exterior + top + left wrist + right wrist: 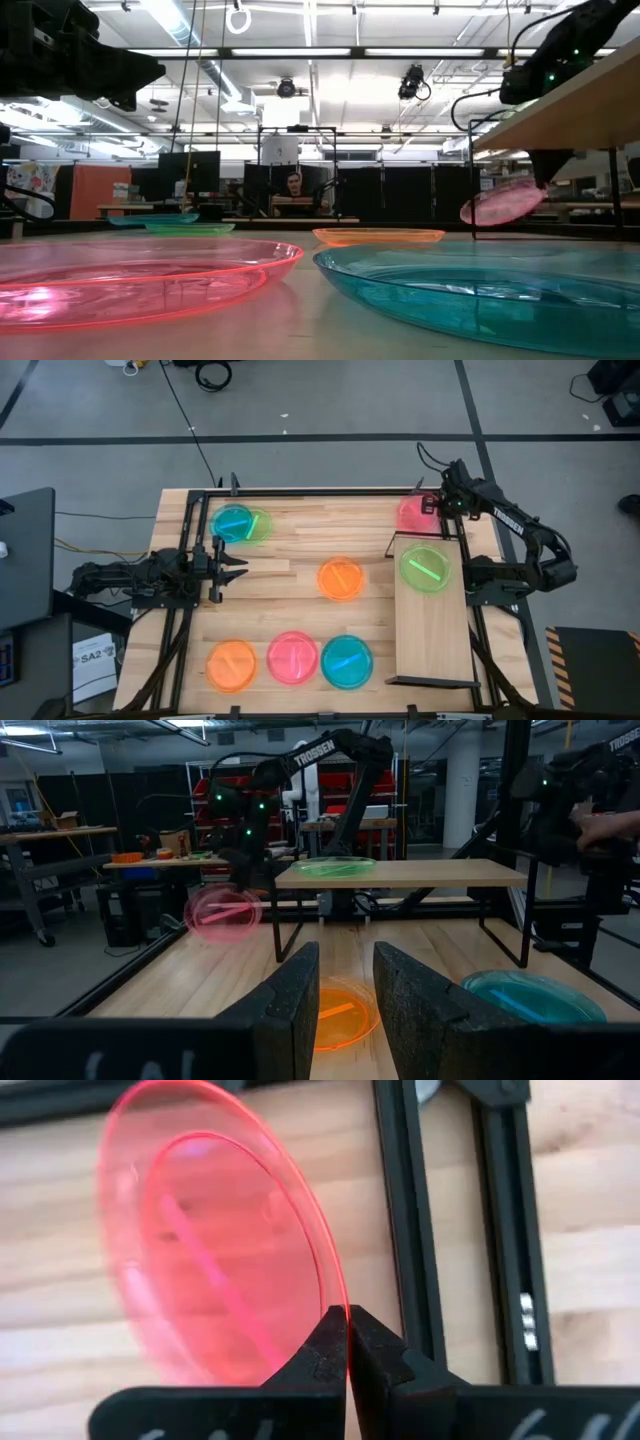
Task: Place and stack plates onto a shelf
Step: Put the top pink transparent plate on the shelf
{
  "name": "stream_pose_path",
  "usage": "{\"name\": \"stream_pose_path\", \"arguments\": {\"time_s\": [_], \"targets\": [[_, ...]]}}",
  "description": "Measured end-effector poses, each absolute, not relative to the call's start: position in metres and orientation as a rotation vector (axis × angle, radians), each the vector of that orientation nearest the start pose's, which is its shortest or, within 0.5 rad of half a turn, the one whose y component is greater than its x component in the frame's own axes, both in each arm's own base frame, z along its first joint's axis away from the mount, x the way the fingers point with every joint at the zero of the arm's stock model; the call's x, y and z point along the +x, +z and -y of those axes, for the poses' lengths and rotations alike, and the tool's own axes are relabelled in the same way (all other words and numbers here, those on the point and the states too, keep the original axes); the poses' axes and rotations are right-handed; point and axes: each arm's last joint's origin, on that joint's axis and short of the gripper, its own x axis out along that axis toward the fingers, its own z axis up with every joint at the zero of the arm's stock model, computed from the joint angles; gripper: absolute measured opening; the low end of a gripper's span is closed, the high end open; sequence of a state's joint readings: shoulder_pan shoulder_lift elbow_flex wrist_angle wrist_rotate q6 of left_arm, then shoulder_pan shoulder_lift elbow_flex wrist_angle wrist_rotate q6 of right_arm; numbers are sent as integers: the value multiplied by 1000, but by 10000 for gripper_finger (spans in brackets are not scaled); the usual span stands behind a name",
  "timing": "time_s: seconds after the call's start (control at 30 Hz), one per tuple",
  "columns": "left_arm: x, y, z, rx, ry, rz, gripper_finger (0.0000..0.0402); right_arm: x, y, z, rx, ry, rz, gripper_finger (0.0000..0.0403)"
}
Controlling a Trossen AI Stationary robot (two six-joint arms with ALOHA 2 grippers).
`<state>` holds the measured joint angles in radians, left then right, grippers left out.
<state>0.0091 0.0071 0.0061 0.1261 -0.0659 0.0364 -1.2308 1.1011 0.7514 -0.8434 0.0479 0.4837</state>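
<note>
Across the slatted wooden table (300, 610), the biggest task piece is the shelf (432, 630), a light-wood board on a thin black frame standing along the right side. One green plate (427, 569) lies flat on its far end. The left arm waits at the table's left edge, its left gripper (238, 567) hovering with the fingers (290, 1005) parted a moderate way and nothing between them. The right gripper (441, 506) is at the far right corner, just beyond the shelf's far end, its fingers pinched tight on the rim of a pink plate (215, 1230), which hangs tilted and lifted off the table. The other plates lie flat on the tabletop: a teal plate (233, 522) overlapping a second green plate (259, 525) at the far left, an orange plate (341, 579) near the middle, and along the near edge another orange plate (231, 665), another pink plate (292, 657) and another teal plate (346, 661).
</note>
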Motion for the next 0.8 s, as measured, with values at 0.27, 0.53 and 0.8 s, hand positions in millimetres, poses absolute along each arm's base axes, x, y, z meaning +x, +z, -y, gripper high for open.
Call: {"name": "stream_pose_path", "arguments": {"time_s": [0.27, 0.53, 0.8], "targets": [[97, 177, -3, 33, 77, 124, 105, 62, 240, 177, 1094, -1371, -787, 6], [97, 177, -3, 33, 77, 124, 105, 63, 270, 177, 1105, -1342, -772, 5], [97, 177, -3, 33, 77, 124, 105, 61, 327, 173, 1066, -1342, -707, 5]]}}
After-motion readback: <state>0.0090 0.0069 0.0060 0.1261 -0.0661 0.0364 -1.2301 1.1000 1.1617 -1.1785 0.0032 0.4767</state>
